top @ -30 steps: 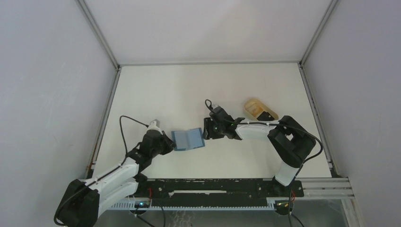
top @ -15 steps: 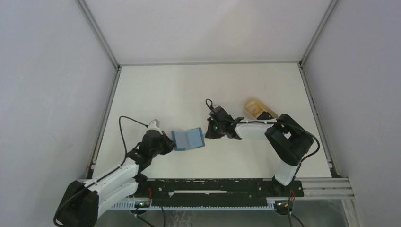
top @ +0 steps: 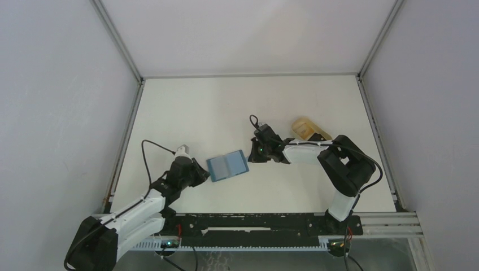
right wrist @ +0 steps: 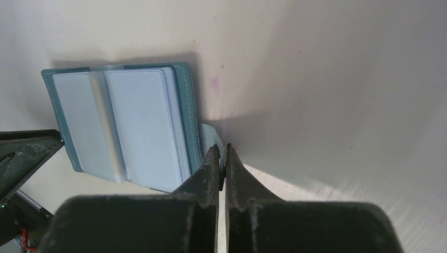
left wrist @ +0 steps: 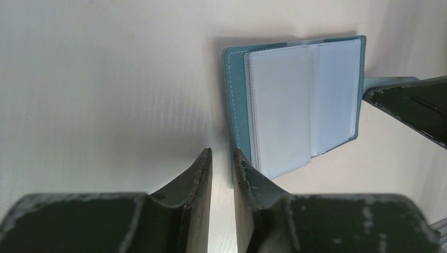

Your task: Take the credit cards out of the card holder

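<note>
White tabletop (top: 197,113) is enclosed by pale walls. At its centre the card holder (top: 227,166) is laid open, clear sleeves up. The right gripper (right wrist: 221,153) is closed on the holder's snap tab (right wrist: 208,134). The left gripper (left wrist: 221,158) is held just beside the holder's opposite edge, jaws narrowly parted, nothing gripped. A tan container is seen near the right arm.

The snap tab (right wrist: 210,137) of the card holder (right wrist: 121,126) is partly hidden between the pressed-together fingers of the right gripper (right wrist: 221,154). The contents of its milky pockets are unclear.
</note>
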